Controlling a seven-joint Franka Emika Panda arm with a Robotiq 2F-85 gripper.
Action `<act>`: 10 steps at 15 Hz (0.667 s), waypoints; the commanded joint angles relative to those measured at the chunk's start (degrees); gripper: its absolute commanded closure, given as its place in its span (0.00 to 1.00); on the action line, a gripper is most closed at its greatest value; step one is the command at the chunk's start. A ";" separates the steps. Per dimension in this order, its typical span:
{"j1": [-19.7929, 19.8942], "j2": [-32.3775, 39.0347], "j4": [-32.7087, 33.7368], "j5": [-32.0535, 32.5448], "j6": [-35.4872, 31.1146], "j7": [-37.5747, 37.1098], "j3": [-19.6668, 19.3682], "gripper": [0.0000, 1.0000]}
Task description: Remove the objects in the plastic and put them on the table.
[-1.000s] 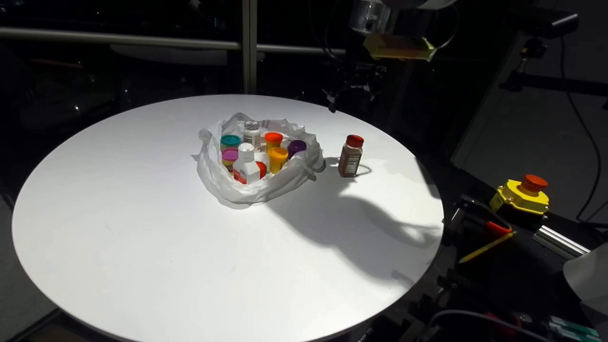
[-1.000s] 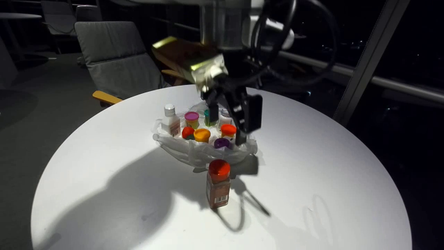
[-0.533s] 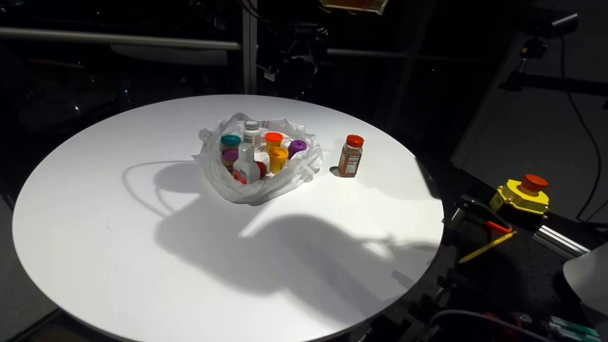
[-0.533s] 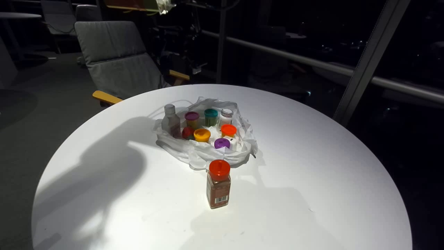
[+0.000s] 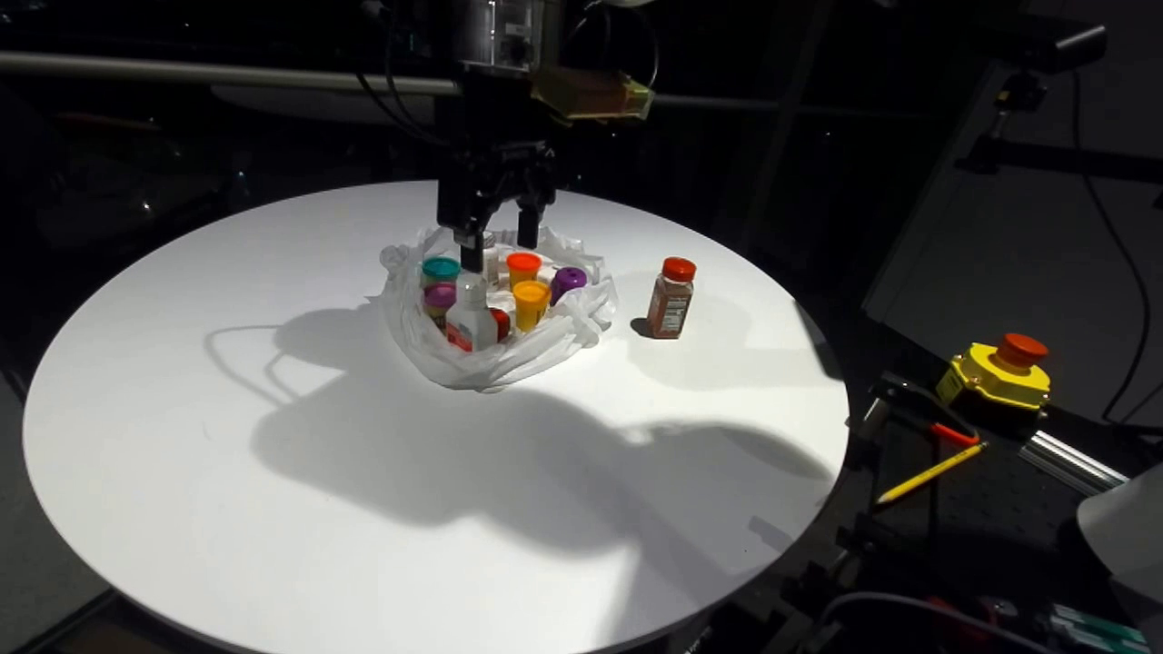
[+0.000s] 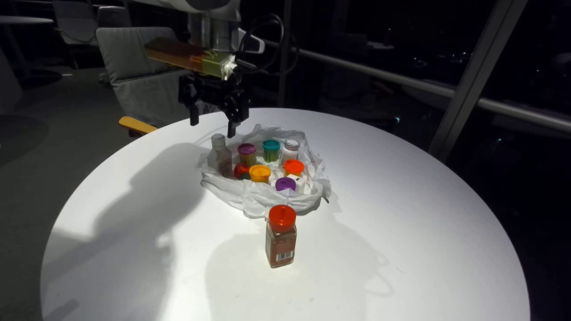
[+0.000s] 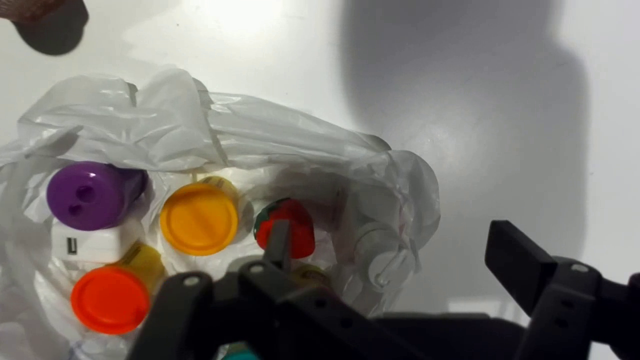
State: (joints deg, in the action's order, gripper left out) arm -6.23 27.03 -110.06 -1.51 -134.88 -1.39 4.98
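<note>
Round table with a plain white top [image 6: 401,200]: right here, a broad grey shadow [image 5: 391,463] spread across it.
Thin, whitish, wrinkled plastic bag [image 6: 254,200]: lying open on the table, its crumpled rim around a huddle of small things.
White bottle with a white cap [image 6: 220,158]: upright in the bag, close by the rim.
Lidded, inside the bag: a teal-lidded tub [image 6: 271,149], a magenta-lidded tub [image 6: 246,151], a yellow tub with an orange lid [image 6: 260,173], a yellow tub with a red-orange lid [image 6: 294,167] and a small white bottle with a dark-marked cap [image 6: 291,150].
Tucked among those: a purple rounded piece with two holes [image 7: 85,200], a white block [image 7: 92,245] just beside it, and a rounded red-and-green piece [image 7: 297,220].
Reddish-brown bottle with a red cap [image 6: 281,243]: upright on the table, outside the bag but near it.
Black two-jawed gripper [image 6: 213,122]: hovering above the white bottle, jaws wide apart; in the wrist view one jaw covers part of the red-and-green piece, the other shows against bare table.
Off the table: a yellow box with a red button [image 5: 999,372], a yellow pencil [image 5: 931,474], a grey chair with wooden armrests [image 6: 142,76].
</note>
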 commanded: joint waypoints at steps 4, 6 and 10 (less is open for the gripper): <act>0.58 6.01 7.23 -0.03 3.43 4.80 0.65 0.00; 0.43 6.94 8.43 0.23 3.61 4.95 0.54 0.00; 0.56 8.40 9.39 0.14 3.99 5.35 0.56 0.00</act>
State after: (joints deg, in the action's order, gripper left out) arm -6.08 33.70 -103.50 -1.44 -132.90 2.87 5.07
